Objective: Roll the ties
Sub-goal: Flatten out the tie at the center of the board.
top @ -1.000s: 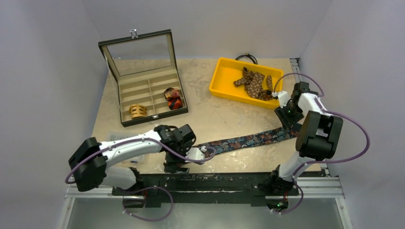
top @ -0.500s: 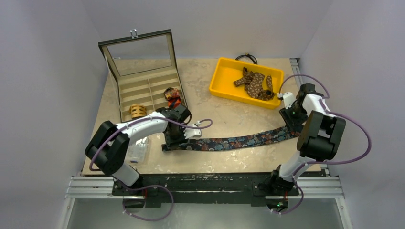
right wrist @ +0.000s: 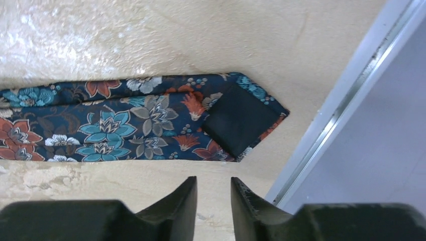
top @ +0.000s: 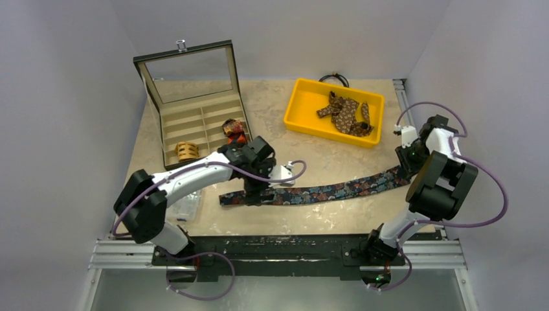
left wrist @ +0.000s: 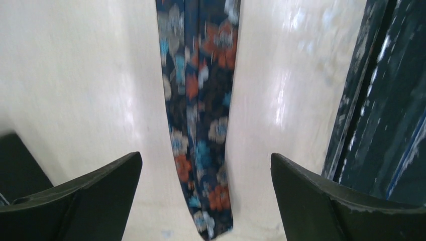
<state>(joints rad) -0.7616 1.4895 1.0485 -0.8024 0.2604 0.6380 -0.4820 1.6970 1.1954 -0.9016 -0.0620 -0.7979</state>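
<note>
A dark navy floral tie lies flat and nearly straight across the table. My left gripper hovers over its narrow end, wide open and empty; the tie's tip lies between the fingers in the left wrist view, with my left gripper above it. My right gripper is by the wide end, its fingers a narrow gap apart and empty. In the right wrist view the wide end lies flat just beyond my right gripper. A brown dotted tie lies crumpled in the yellow tray.
An open box at the back left holds a tan coil and a red-orange coil. A black cable loop lies behind the tray. A clear plastic item sits front left. The table's right edge rail is close.
My left gripper has moved away from the front edge and right along the narrow end. The tie now lies slightly more curved. My right gripper has moved slightly to the right, still by the wide end.
</note>
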